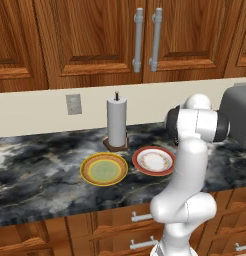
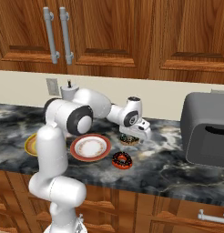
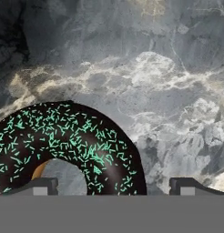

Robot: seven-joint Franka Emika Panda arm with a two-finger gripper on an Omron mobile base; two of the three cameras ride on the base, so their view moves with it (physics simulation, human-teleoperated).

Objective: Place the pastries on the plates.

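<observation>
On the dark marble tabletop, the tool is lowered over the tan-sided donut, jaws spread wide with one fingertip over it and the other past its edge. Hand view: that donut sits lower left, chocolate icing with green sprinkles, one tip over its ring and the other tip out on bare marble at right; not clamped on anything, contact can't be told. Reddish-orange-sided donut lies loose on the tabletop, nearer the front edge, just beside the red-orange-rimmed plate. That plate carries nothing. Yellow-rimmed plate with green centre sits just left of it, also bare; in the right base view it is mostly hidden behind the arm. Paper towel roll stands upright on its brown base behind the plates, near the wall. Grey toaster oven at the right end of the tabletop, well apart from the donuts. Wood cabinets above.
</observation>
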